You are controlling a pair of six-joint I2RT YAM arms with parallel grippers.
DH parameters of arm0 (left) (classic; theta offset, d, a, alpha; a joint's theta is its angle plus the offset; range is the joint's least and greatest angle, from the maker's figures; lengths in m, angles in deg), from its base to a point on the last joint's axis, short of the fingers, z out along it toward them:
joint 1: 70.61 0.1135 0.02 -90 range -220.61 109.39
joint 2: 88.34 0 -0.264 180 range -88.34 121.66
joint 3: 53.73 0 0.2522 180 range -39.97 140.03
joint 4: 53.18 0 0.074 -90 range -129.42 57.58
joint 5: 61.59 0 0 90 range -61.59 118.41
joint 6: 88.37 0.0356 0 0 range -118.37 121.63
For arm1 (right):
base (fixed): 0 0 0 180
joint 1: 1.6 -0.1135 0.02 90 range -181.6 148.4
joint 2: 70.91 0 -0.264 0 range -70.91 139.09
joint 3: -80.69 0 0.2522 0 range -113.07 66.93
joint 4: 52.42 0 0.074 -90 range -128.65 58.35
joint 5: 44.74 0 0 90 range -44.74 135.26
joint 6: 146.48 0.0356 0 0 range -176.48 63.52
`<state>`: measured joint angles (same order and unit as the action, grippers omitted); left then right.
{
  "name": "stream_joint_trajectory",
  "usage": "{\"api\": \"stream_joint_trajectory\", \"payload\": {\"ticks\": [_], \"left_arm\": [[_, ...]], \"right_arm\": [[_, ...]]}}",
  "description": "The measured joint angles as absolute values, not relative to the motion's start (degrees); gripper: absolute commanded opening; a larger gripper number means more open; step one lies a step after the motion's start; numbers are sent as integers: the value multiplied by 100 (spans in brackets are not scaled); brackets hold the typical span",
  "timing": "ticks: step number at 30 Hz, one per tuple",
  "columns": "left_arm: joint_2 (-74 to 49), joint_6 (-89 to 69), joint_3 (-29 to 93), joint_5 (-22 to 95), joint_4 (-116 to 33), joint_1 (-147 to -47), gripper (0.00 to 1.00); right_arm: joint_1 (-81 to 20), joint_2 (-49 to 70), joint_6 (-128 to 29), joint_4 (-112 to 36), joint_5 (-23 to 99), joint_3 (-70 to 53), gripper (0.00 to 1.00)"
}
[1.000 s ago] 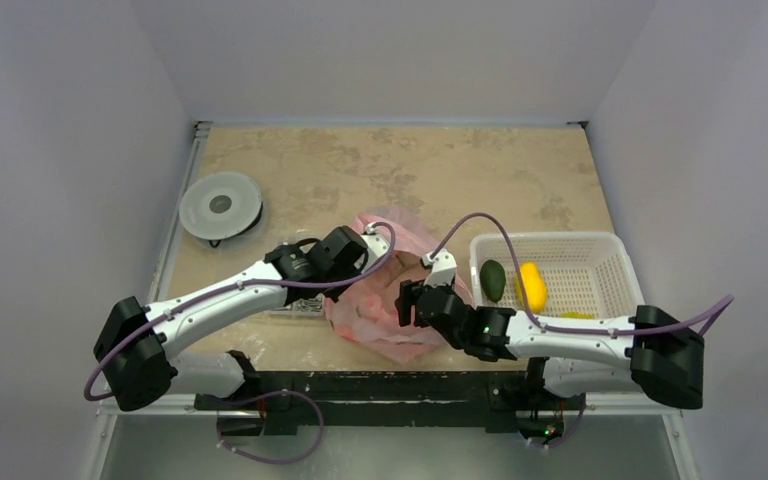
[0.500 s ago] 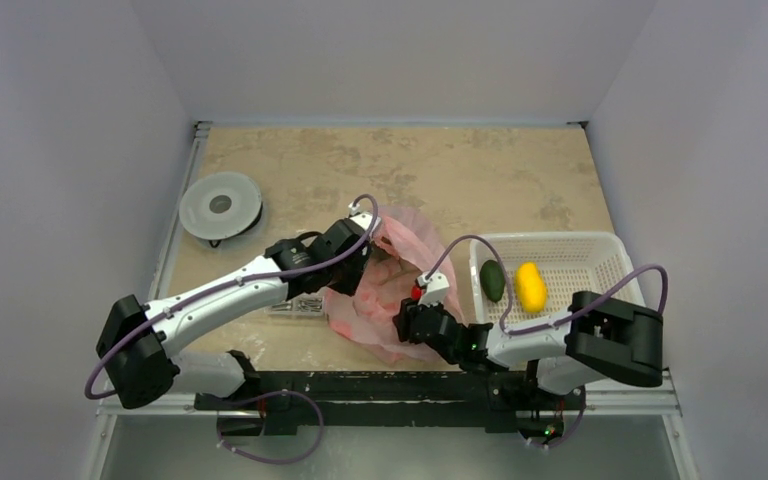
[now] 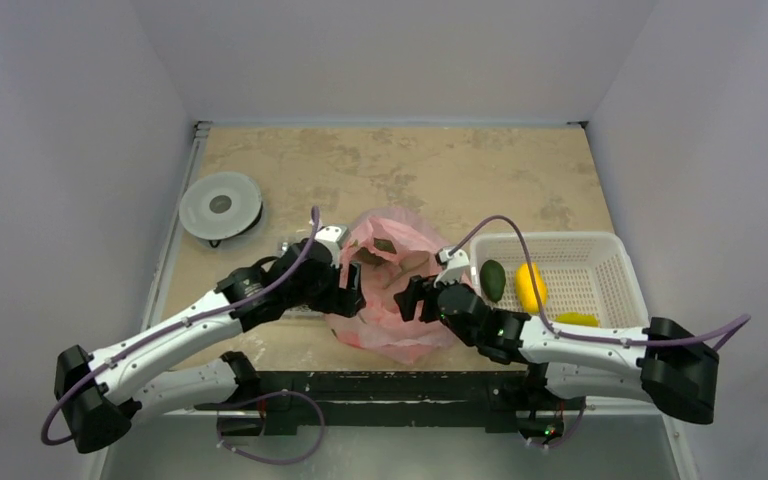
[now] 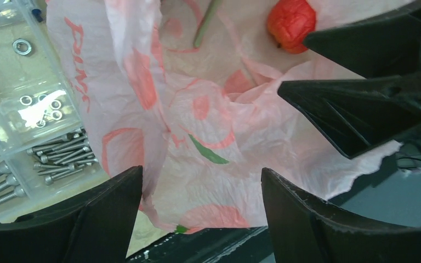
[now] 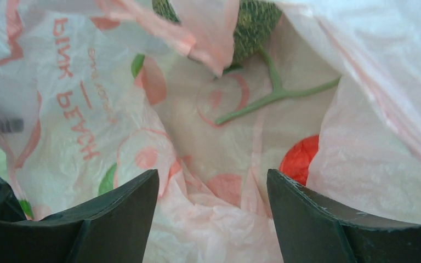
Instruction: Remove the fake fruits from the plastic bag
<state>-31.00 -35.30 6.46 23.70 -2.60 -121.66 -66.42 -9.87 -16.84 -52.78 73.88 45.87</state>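
1. The pink plastic bag (image 3: pixel 385 335) lies crumpled at the middle of the counter's (image 3: pixel 460 170) near edge, its mouth gaping upward.
2. My left tool (image 4: pixel 202 172) hovers at the bag's left side, jaws wide apart and gripping nothing. Loose film lies between them.
3. My right tool (image 5: pixel 212 175) looks into the mouth from the right, equally wide and empty.
4. Inside the bag I see a red fruit (image 5: pixel 301 159) and a bumpy green piece (image 5: pixel 255 22) with a thin stem. I cannot tell whether the folds hide more.
5. A white basket (image 3: pixel 590 262) toward the near right corner holds a green fruit (image 3: pixel 493 280), a yellow fruit (image 3: pixel 530 287) and a longer yellow fruit (image 3: pixel 575 319).
6. The fruits look light, hard and glossy, so probably slippery. I would take the red one across its middle. The bag is thin and limp and will likely drag along unless its rim is pinched.
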Motion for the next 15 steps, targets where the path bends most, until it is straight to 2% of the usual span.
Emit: {"api": "stream_joint_trajectory", "payload": {"ticks": [7,15], "left_arm": [[-3417,-3447,948,2633,67,-12166,83],[-3373,-2660,2467,2257,1184,-12159,94]], "right_arm": [[-6196,-791,-2123,-4841,7071,4008,76],[-6187,44,-2547,-4186,7390,3258,83]]}}
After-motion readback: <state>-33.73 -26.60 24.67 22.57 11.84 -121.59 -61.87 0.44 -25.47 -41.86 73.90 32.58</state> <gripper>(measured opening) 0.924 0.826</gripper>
